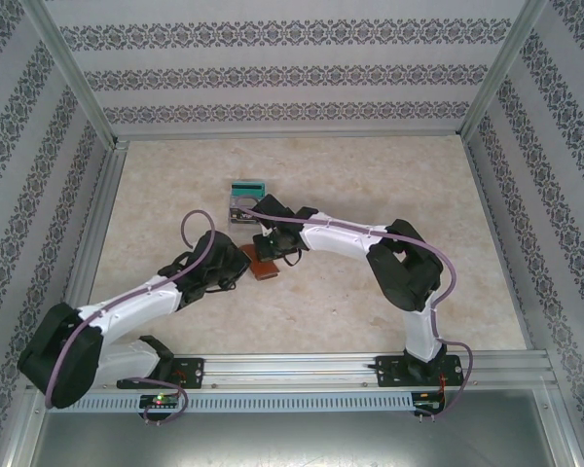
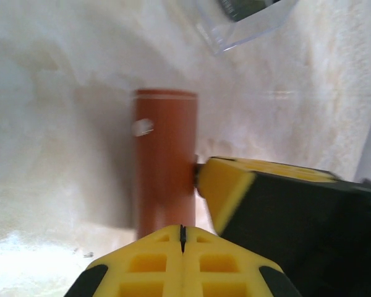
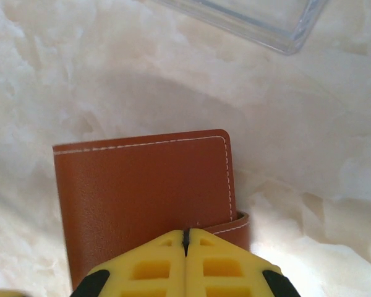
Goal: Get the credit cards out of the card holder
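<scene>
Left end effector (image 2: 182, 234) and right end effector (image 3: 186, 236) both clenched, tips touching card holder (image 3: 142, 185), mid tabletop (image 1: 389, 175); grip unclear.

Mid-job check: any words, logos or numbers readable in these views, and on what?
No text can be read.
The card holder: plain brown leather with white stitching, no lettering seen.
The pale mark on it, left wrist view: too blurred to read.
The teal card in the clear box: too small to read.
</scene>
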Robot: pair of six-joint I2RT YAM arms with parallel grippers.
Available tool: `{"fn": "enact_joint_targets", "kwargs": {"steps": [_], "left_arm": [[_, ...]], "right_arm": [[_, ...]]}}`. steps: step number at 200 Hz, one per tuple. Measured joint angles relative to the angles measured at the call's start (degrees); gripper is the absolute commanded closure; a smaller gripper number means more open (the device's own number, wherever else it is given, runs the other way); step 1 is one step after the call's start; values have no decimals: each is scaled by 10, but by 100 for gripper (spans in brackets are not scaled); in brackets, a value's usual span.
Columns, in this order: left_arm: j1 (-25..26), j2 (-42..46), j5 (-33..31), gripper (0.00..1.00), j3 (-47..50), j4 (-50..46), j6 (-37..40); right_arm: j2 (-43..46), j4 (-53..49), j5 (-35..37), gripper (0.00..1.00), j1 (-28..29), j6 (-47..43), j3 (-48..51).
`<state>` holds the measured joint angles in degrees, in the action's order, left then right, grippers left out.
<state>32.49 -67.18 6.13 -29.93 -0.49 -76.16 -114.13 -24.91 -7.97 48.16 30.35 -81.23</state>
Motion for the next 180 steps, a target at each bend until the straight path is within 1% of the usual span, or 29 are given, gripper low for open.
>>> {"fn": "enact_joint_targets", "kwargs": {"steps": [18, 34, 81, 103, 138, 155, 180], "left_arm": [[-1, 26, -9, 100, -1, -2, 0], [-1, 24, -10, 100, -4, -1, 0], [-4, -52, 4, 100, -5, 19, 0], [-4, -75, 8, 100, -5, 28, 0], [-4, -93, 0, 100, -5, 14, 0], [-4, -103, -6, 100, -5, 0, -5], [-4, -122, -12, 100, -5, -17, -7]], "right_arm": [[-4, 3, -3, 100, 4, 0, 0], [-8, 5, -5, 100, 8, 0, 0], [-9, 8, -7, 100, 8, 9, 0], [-9, 16, -16, 100, 8, 15, 3], [-5, 71, -58, 100, -1, 44, 42], [9, 107, -88, 100, -16, 65, 72], [27, 134, -117, 100, -40, 88, 104]]}}
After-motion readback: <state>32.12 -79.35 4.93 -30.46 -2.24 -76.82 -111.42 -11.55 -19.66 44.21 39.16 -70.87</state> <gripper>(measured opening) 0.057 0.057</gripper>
